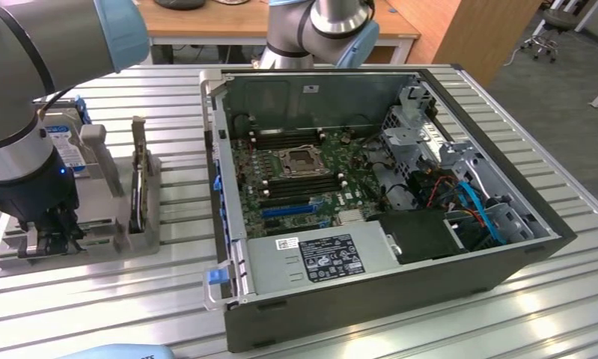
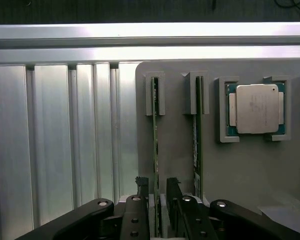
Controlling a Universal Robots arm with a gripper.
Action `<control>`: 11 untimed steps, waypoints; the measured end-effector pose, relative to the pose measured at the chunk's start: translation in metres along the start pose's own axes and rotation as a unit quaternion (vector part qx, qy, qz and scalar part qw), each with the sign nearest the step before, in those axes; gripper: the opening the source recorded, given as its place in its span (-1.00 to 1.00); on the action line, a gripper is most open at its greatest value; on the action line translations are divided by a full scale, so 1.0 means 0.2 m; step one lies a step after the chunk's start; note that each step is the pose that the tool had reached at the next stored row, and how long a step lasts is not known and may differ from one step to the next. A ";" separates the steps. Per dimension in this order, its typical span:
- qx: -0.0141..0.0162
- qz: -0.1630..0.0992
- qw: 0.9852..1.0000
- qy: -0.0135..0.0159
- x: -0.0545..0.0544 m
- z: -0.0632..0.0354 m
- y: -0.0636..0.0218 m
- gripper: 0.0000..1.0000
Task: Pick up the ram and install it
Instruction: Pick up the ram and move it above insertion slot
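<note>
The gripper [image 2: 156,182] is down low over the grey holder [image 2: 177,135], at the exterior view's left, on the ribbed metal table [image 2: 65,140]. Its two black fingers [image 2: 142,187] are spread a little. One finger is on each side of the ram [image 2: 155,145]. I can see a thin gap on both sides, so the fingers are not squeezing it.

The ram is a long, thin green stick. It stands up on its edge in a slot of the holder, and its far end sits in a small grey bracket. A second green stick [image 2: 196,140] stands in the next slot, just beside it. Past that one, a square silver chip [image 2: 254,109] lies flat in its own frame.

The open computer case [image 1: 379,187] sits on the table at the exterior view's right, well apart from the gripper [image 1: 54,232]. Its green board [image 1: 299,179] is in plain sight inside.
</note>
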State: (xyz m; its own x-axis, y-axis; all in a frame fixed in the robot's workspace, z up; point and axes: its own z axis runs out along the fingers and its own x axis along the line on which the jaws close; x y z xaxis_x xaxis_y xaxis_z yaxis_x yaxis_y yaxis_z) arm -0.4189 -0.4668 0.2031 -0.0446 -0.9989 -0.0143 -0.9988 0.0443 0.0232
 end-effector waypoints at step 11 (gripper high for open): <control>0.000 0.000 1.000 0.000 0.00 0.023 0.000 -0.43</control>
State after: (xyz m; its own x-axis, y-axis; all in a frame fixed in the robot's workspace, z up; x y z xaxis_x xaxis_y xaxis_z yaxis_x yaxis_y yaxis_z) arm -0.4189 -0.4668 0.1985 -0.0446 -0.9989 -0.0142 -0.9987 0.0443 0.0232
